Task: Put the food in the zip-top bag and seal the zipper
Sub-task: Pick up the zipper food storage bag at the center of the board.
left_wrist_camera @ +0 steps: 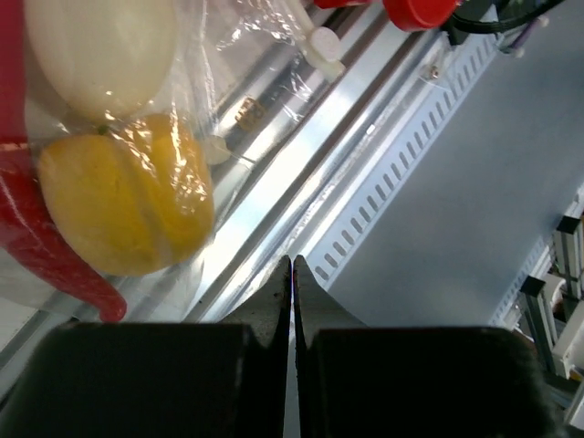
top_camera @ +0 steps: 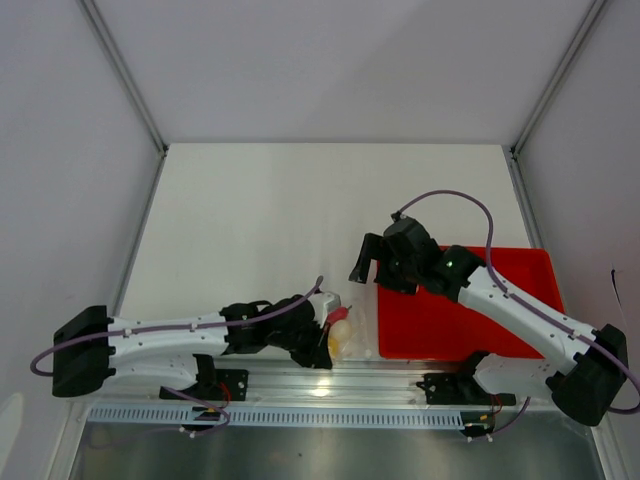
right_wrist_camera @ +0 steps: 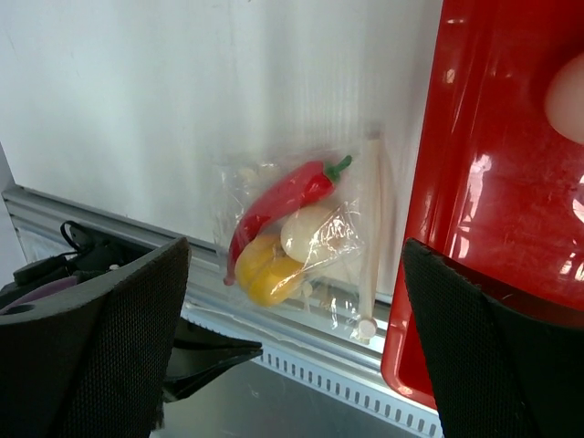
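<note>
The clear zip-top bag [right_wrist_camera: 274,196] lies on the table's near edge, just left of the red tray. Inside it are a red chili [right_wrist_camera: 283,201], a whitish egg shape [right_wrist_camera: 306,233] and a yellow-orange piece [right_wrist_camera: 265,271]. The zipper [right_wrist_camera: 372,228] shows as a pale strip along the bag's edge beside the tray, with a white slider [right_wrist_camera: 365,327] at its near end. My left gripper [left_wrist_camera: 292,263] is shut beside the bag [top_camera: 341,336], over the metal rail, with nothing seen between its jaws. My right gripper [top_camera: 372,272] hovers open above the bag. Another cream piece [right_wrist_camera: 566,96] lies in the tray.
The red tray [top_camera: 470,310] sits on the right of the table, under the right arm. A slotted metal rail [top_camera: 330,385] runs along the near edge, right in front of the bag. White walls enclose the table on three sides.
</note>
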Controlling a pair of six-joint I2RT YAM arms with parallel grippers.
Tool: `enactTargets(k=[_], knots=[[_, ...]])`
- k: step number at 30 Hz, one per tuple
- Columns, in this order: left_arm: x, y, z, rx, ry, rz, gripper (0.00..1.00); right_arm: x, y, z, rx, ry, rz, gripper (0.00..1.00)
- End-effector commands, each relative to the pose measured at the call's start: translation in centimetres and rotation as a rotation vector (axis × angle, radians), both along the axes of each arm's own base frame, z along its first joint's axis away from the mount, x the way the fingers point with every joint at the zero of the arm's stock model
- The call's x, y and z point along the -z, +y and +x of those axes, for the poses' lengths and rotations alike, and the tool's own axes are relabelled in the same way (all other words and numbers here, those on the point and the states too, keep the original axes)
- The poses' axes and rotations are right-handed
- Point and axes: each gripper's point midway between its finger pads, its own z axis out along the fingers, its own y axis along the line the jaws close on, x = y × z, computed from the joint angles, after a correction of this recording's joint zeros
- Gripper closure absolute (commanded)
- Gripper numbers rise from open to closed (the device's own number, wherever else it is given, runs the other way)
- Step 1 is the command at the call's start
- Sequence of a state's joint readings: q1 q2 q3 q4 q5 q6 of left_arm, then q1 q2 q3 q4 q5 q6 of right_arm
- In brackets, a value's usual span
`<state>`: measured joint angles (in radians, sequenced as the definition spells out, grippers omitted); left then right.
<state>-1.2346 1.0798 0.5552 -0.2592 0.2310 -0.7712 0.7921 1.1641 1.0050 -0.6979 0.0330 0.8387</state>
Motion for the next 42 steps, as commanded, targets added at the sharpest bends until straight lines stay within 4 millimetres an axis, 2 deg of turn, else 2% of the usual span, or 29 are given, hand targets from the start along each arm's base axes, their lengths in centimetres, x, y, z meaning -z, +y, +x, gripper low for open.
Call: enactTargets(k=[1, 6, 10, 19, 26, 30, 34, 37, 42], knots=[[0.5, -0.9, 1.4, -0.064, -0.045, -0.003, 0.99, -1.2, 0.5, 0.1, 0.012, -0.009, 0.022, 0.01], [1.6, -1.3, 2.5, -0.101, -0.072, 0.041, 1.00, -1.0, 2.2, -1.2, -0.028, 0.002, 0.040, 0.01], [2.6, -1.3, 3.4, -0.112, -0.097, 0.103, 0.99, 0.8, 2.9, -1.9, -0.042, 0.049, -0.026, 0.01], [4.7, 0.8, 5.5, -0.210, -0.088, 0.122, 1.00, 3.1, 3.1, -1.8, 0.004, 0.087, -0.078, 0.01], [4.5, 1.9, 7.7, -0.261, -0.115, 0.116, 1.00, 4.8, 5.1, -1.7, 0.082, 0.169, -0.074, 0.01], [4.0, 2.2, 9.1, -0.291, -0.129, 0.100, 0.99, 5.6, 5.0, -1.2, 0.177, 0.201, -0.139, 0.01], [3.7, 2.5, 10.8, -0.315, -0.151, 0.091, 0.99, 5.7, 6.1, -1.1, 0.220, 0.228, -0.077, 0.01], [3.7, 3.0, 12.0, -0.341, -0.153, 0.086, 0.99, 5.7, 5.4, -1.0, 0.275, 0.227, -0.070, 0.01], [3.7, 3.3, 12.9, -0.347, -0.158, 0.084, 0.99, 5.9, 4.5, -1.2, 0.320, 0.232, -0.085, 0.00]])
